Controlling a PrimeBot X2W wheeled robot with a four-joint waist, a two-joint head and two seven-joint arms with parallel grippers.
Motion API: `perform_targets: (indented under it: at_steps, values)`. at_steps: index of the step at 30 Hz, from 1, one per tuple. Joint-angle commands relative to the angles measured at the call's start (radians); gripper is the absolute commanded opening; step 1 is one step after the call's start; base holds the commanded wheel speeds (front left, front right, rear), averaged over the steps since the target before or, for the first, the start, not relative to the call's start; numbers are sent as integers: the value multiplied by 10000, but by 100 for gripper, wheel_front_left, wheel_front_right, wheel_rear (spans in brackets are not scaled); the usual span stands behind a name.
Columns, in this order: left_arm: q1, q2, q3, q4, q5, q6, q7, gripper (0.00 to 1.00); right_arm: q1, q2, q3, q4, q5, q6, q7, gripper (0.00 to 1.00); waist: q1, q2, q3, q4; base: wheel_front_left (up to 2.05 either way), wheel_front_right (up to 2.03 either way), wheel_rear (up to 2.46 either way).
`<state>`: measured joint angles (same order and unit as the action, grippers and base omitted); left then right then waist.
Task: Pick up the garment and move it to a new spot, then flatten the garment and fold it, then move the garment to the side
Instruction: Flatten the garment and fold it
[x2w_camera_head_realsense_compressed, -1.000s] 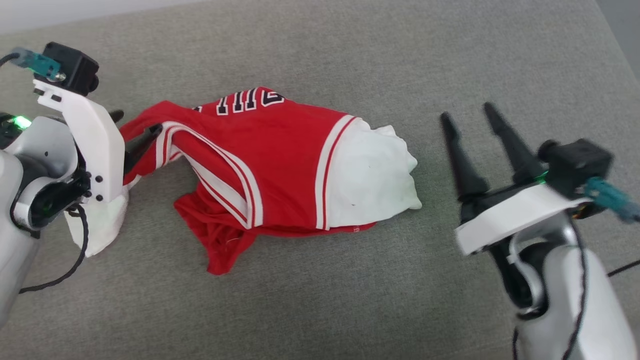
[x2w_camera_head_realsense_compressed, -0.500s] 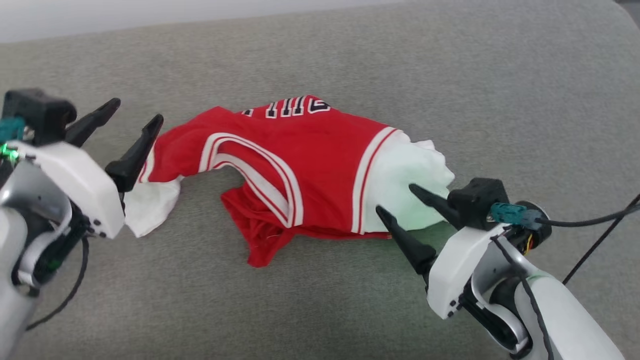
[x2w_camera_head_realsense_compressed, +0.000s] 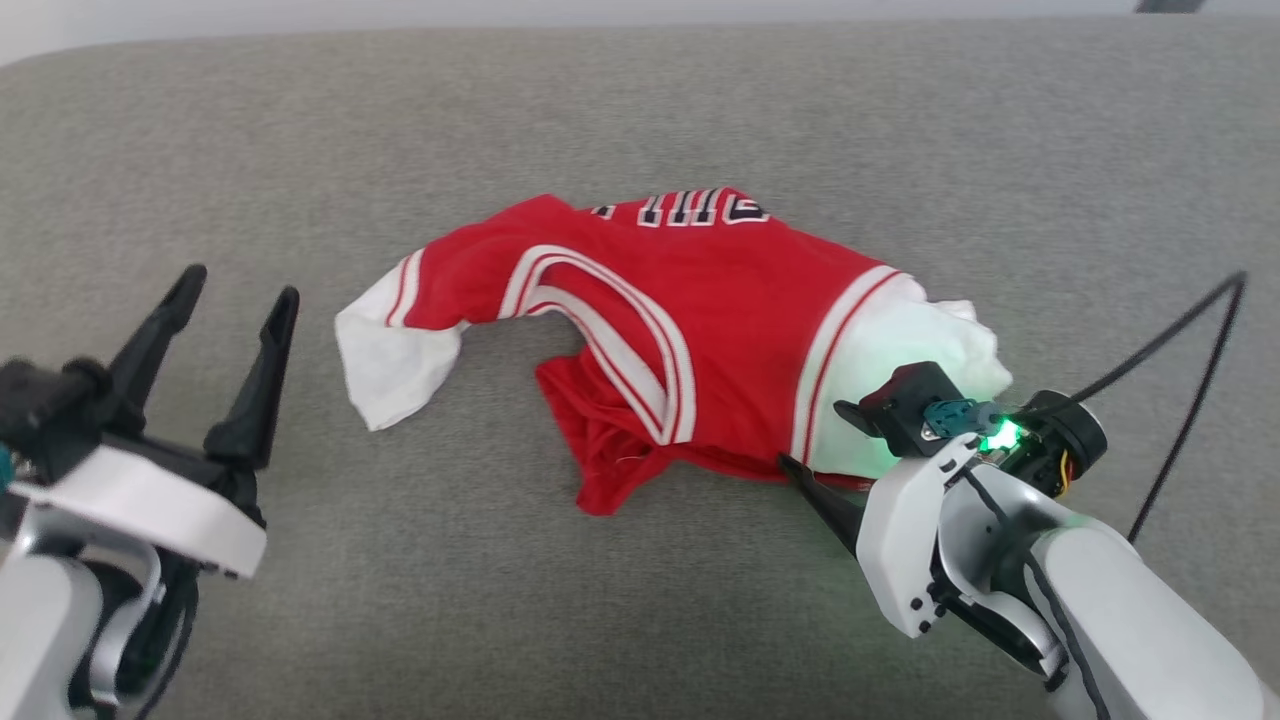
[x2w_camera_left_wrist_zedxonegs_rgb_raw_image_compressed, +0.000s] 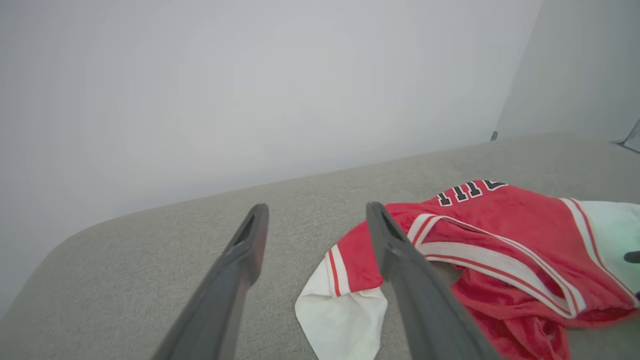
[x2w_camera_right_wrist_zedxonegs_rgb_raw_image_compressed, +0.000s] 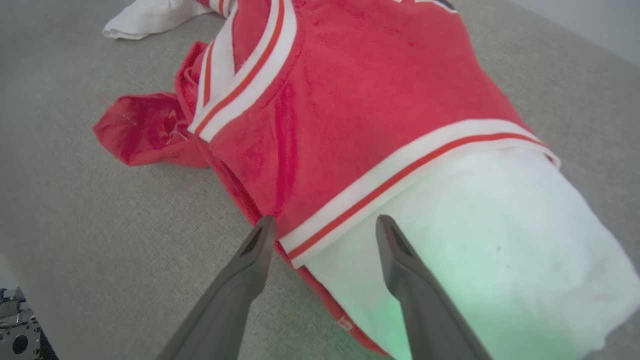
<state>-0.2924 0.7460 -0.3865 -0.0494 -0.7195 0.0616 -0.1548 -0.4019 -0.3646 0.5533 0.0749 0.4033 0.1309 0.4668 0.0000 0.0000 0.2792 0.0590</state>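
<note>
Finds the garment (x2w_camera_head_realsense_compressed: 720, 330) crumpled near the middle of the grey fabric surface (x2w_camera_head_realsense_compressed: 640, 100), gripped by nothing. Shows the left claw (x2w_camera_head_realsense_compressed: 240, 282) spread wide, apart from it, and the right claw (x2w_camera_head_realsense_compressed: 812, 434) spread too, tips just at the striped trim. Probably early: flattening, folding and moving aside all left.

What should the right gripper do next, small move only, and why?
Probably ease the right gripper down a little and close. Its jaws are open and straddle the near edge of the garment, right at the striped trim beside the white sleeve, with nothing held. The left gripper is open too, apart from the garment.
</note>
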Motion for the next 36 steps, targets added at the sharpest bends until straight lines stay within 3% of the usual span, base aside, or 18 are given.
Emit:
perform_targets:
  at_steps: [1, 4, 5, 7, 8, 15, 27, 32, 36]
  values:
    - [253, -126, 56, 1, 78, 83, -220, 100, -152, -52, 114, 168, -9, -3, 7, 100, 0, 0, 9, 212, 0, 0, 0]
    - [629, -300, 185, 77, -17, 160, -614, 100, -390, -177, 427, 707, -84, -5, -25, 100, 0, 0, -1, 451, 0, 0, 0]
    - [750, -346, 243, 99, -3, 191, -716, 100, -474, -184, 484, 883, -122, -5, -80, 78, 0, 0, -7, 507, 0, 0, 0]
    - [986, -528, 388, 93, 29, 236, -903, 100, -632, -210, 574, 1217, -169, -6, -155, 20, 0, 0, -8, 631, 0, 0, 0]
    - [1104, -600, 492, 87, 94, 249, -973, 100, -680, -192, 587, 1367, -140, -5, -216, 0, 0, 0, -15, 679, 0, 0, 0]
    - [2005, -1475, 1539, -12, 307, 174, -1108, 100, -969, -43, 338, 1737, 198, -5, -349, 0, 0, 0, -123, 858, 0, 0, 0]
    - [3140, -3139, 3034, 11, 1272, -977, -1111, 100, -1554, -501, -984, 723, 1080, -5, 499, 0, 0, 0, -408, 1236, 0, 0, 0]
    - [3079, -3536, 3138, 202, 1560, -1331, -1112, 100, -2158, -635, -1616, 1175, 1349, -5, 545, 0, 0, 0, -495, 1504, 0, 0, 0]
    - [2926, -3764, 3062, 354, 1772, -1532, -1113, 100, -2833, -747, -1930, 2237, 1343, -5, 270, 0, 0, 0, -520, 1781, 0, 0, 0]
